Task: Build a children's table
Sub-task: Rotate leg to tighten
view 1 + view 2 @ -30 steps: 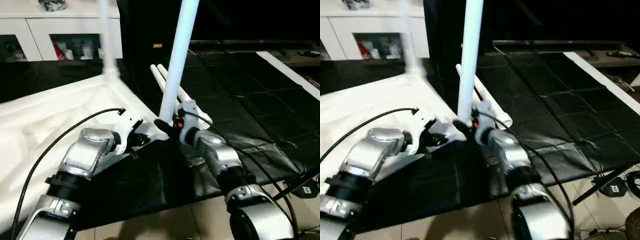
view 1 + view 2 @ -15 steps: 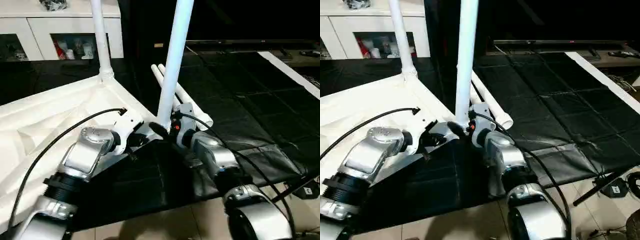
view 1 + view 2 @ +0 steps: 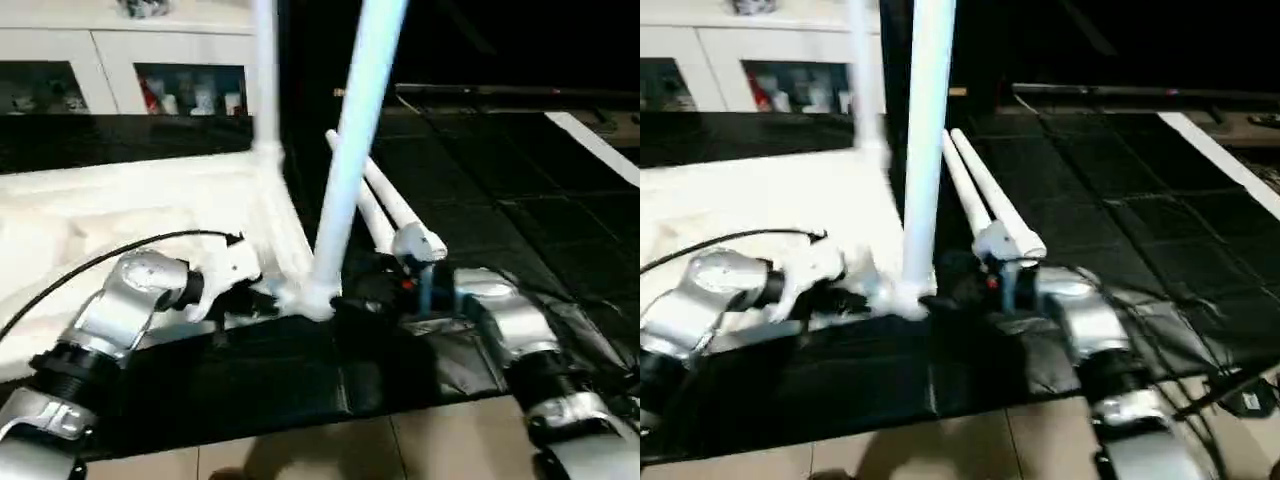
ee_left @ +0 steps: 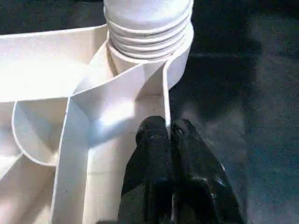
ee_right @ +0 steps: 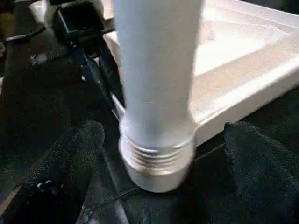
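The white table top (image 3: 120, 210) lies upside down on the left, ribbed underside up. One leg (image 3: 345, 150) stands upright in its near corner socket (image 4: 149, 51), screw threads showing at the base (image 5: 156, 158). A second leg (image 3: 265, 80) stands in the far corner. Two loose legs (image 3: 385, 200) lie on the black mat. My left gripper (image 4: 168, 130) is shut on the top's thin rim just beside the near socket. My right gripper (image 5: 163, 133) is open, its fingers (image 5: 70, 158) wide on either side of the standing leg's base, not touching it.
A white cabinet with glass doors (image 3: 150, 80) stands at the back. The black mat (image 3: 500, 200) stretches to the right, with a white strip (image 3: 600, 145) along its far right edge. Tiled floor (image 3: 300, 450) lies in front of the mat.
My right gripper's fingers have spread away from the standing leg's base. The camera has shifted. My left gripper keeps its grip on the rim.
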